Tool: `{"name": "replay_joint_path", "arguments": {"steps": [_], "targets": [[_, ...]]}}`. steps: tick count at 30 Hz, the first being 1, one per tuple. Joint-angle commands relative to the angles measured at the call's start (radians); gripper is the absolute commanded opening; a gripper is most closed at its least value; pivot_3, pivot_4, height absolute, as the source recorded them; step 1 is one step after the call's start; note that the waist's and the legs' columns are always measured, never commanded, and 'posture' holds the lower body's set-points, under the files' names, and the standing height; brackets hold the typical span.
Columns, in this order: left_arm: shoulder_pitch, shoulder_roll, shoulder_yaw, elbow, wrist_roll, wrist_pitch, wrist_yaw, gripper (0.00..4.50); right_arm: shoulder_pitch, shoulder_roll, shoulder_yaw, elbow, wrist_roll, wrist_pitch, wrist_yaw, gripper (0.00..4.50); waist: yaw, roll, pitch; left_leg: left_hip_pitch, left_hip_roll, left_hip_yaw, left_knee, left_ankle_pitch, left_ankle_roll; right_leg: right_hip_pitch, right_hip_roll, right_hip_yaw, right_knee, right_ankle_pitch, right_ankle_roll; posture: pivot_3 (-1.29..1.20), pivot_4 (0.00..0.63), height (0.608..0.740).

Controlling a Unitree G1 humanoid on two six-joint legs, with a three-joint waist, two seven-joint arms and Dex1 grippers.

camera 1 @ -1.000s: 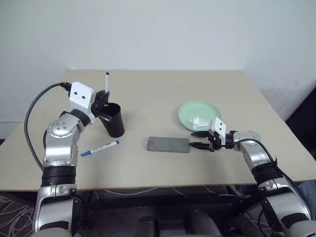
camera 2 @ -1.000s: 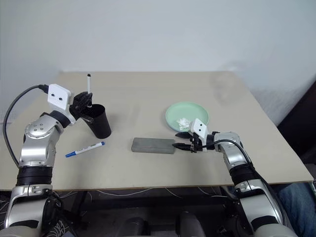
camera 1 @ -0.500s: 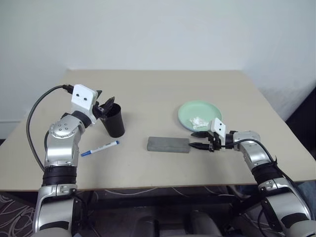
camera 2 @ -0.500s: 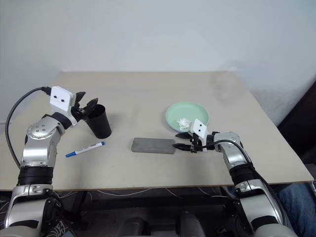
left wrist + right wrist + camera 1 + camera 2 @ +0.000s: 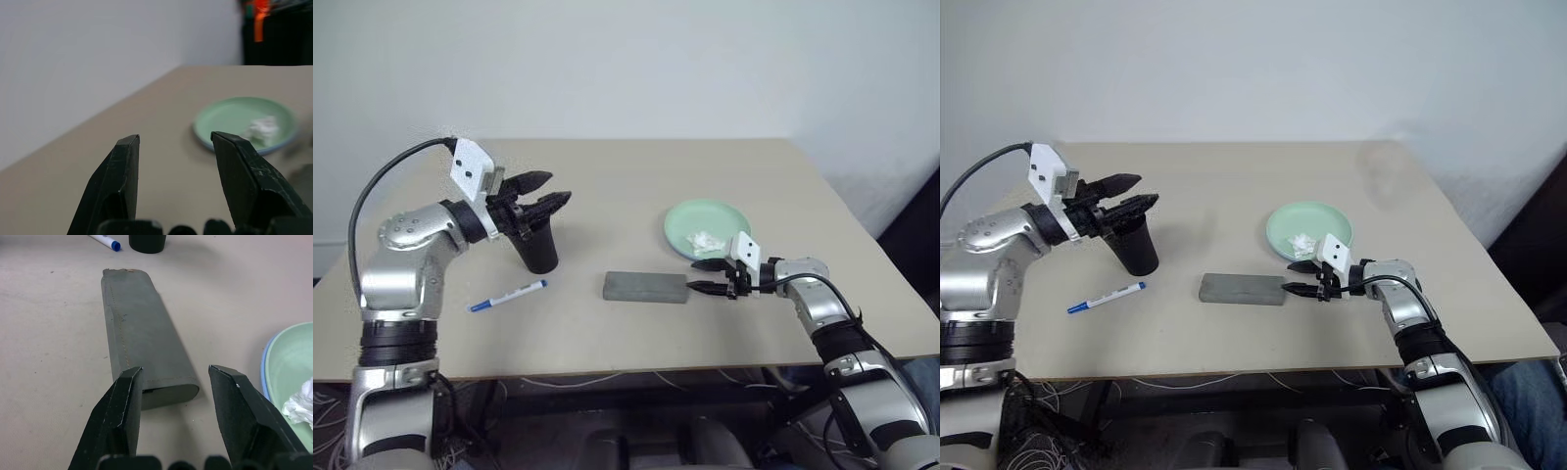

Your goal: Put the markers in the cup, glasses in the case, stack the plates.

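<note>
Just flat grey stitched case (image 5: 142, 338)

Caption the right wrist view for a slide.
Open right gripper facing the closed grey case, mint plate alongside.

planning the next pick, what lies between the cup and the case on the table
Bare tabletop separates the cup from the case, as the left eye view shows; the marker lies off to the cup's near side.

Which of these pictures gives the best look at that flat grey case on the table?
The right wrist view: the grey case lies close up between the right pincer's open fingers, stitching visible, lid shut. The head views show it smaller, lying flat between the black cup and the green plate.
</note>
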Motion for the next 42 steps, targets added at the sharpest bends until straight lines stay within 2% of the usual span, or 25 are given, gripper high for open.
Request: {"name": "replay_joint_path", "arguments": {"steps": [1, 4, 5, 8, 9, 24, 30, 36, 39, 42], "targets": [[0.044, 0.128, -0.083, -0.065, 0.019, 0.079, -0.132, 2.39, -0.027, -0.002, -0.013, -0.011, 0.006, -0.017, 0.002, 2.32, -0.002, 0.0, 0.0, 0.0, 0.0, 0.0, 0.0, 0.0, 0.0, 0.0, 0.0, 0.0, 0.0, 0.0, 0.0, 0.0, 0.0, 0.721], [0.099, 0.251, -0.189, -0.024, 0.145, 0.043, -0.195, 2.96, -0.025, -0.001, -0.012, -0.013, 0.006, -0.016, 0.001, 2.32, -0.002, 0.001, 0.0, 0.001, 0.0, 0.0, -0.001, 0.0, 0.0, 0.0, 0.0, 0.0, 0.0, -0.001, -0.002, 0.0, 0.0, 0.721], [0.11, 0.277, -0.217, -0.003, 0.187, 0.023, -0.197, 3.33, -0.024, -0.001, -0.011, -0.014, 0.005, -0.016, 0.0, 2.32, -0.002, 0.001, 0.001, 0.001, 0.001, 0.0, -0.001, 0.0, 0.0, 0.0, 0.0, 0.0, 0.001, -0.002, -0.003, 0.0, 0.0, 0.721], [0.101, 0.299, -0.265, 0.057, 0.255, 0.01, -0.182, 4.38, -0.023, 0.0, -0.011, -0.015, 0.006, -0.016, -0.001, 2.32, 0.002, 0.001, 0.001, 0.001, 0.001, 0.0, -0.001, 0.0, 0.0, -0.001, 0.0, 0.0, 0.0, -0.002, -0.003, 0.0, 0.0, 0.721], [0.095, 0.298, -0.273, 0.078, 0.271, 0.004, -0.181, 4.48, -0.023, 0.001, -0.01, -0.014, 0.005, -0.016, -0.001, 2.32, 0.007, 0.001, 0.001, 0.0, 0.001, -0.001, -0.001, 0.0, 0.0, -0.001, 0.0, -0.001, 0.0, -0.002, -0.003, 0.0, 0.0, 0.721], [-0.058, 0.224, -0.378, 0.422, 0.451, -0.126, -0.212, 4.48, -0.036, 0.007, -0.006, 0.006, -0.002, -0.024, -0.007, 2.32, 0.006, 0.0, 0.001, -0.001, 0.0, 0.001, -0.001, 0.0, 0.0, -0.002, -0.001, -0.001, 0.0, -0.001, -0.002, 0.0, 0.0, 0.721], [-0.18, 0.159, -0.455, 0.682, 0.55, -0.242, -0.251, 4.48, -0.041, 0.009, -0.006, 0.013, -0.004, -0.026, -0.013, 2.32, 0.007, 0.0, 0.0, -0.002, 0.0, 0.0, -0.001, 0.0, 0.0, -0.002, -0.001, -0.001, 0.0, 0.0, 0.0, 0.0, 0.0, 0.721], [-0.255, 0.108, -0.488, 0.835, 0.611, -0.326, -0.278, 4.48, -0.03, 0.002, -0.01, 0.003, -0.002, -0.025, -0.019, 2.32, 0.007, 0.0, 0.0, -0.002, 0.0, 0.0, -0.001, 0.0, 0.0, -0.001, -0.001, -0.001, 0.0, 0.0, 0.0, 0.0, 0.0, 0.721], [-0.272, 0.093, -0.481, 0.859, 0.614, -0.337, -0.297, 3.89, -0.022, -0.003, -0.012, -0.005, 0.0, -0.022, -0.022, 2.32, 0.007, 0.0, 0.0, -0.001, 0.0, 0.0, 0.0, 0.0, 0.0, -0.001, -0.001, -0.001, 0.0, 0.0, 0.0, 0.0, 0.0, 0.721], [-0.273, 0.086, -0.475, 0.87, 0.618, -0.345, -0.313, 2.87, -0.017, -0.007, -0.013, -0.012, 0.002, -0.019, -0.024, 2.32, 0.008, 0.001, 0.0, -0.001, 0.0, 0.0, 0.0, 0.0, 0.0, -0.001, -0.001, -0.001, 0.001, -0.001, -0.001, 0.0, 0.0, 0.721]]}}
